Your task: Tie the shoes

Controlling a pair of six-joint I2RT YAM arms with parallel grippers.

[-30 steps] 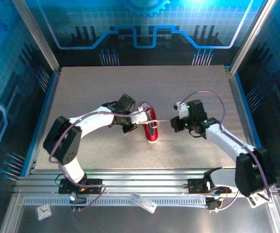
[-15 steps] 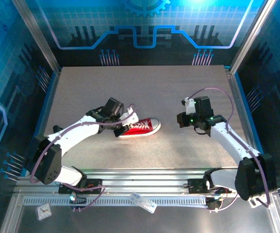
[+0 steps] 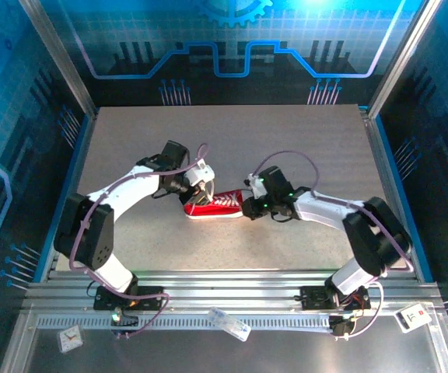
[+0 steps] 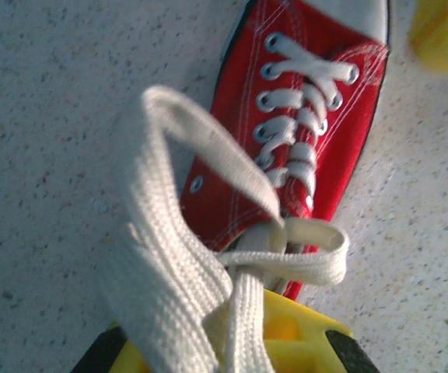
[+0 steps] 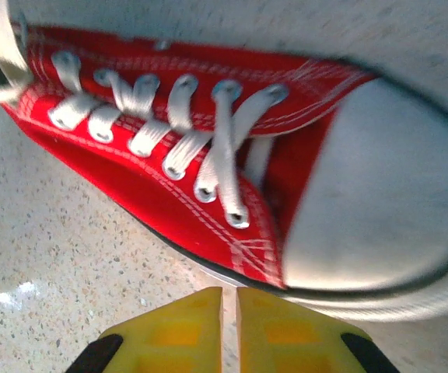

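The red shoe [image 3: 220,205] lies mid-table with its white toe cap to the right. My left gripper [image 3: 198,180] is at the heel end, shut on the white laces [image 4: 169,256]. They run as a loop and a crossed strand from the top eyelets into its yellow fingers [image 4: 317,330]. My right gripper [image 3: 249,208] sits at the toe end. In the right wrist view its yellow fingers [image 5: 169,334] stand almost together, a thin slit between them and nothing held, just short of the sole beside the toe cap [image 5: 372,194].
The speckled grey table [image 3: 302,140] has free room behind the shoe and on both sides. Metal rails [image 3: 232,291] run along the near edge, with a small clear item [image 3: 229,323] on them. Blue walls close in the left, right and back.
The shoe has swung to toe-right. My right gripper has come in from the right to the toe. My left gripper has kept hold of the laces and shifted slightly.
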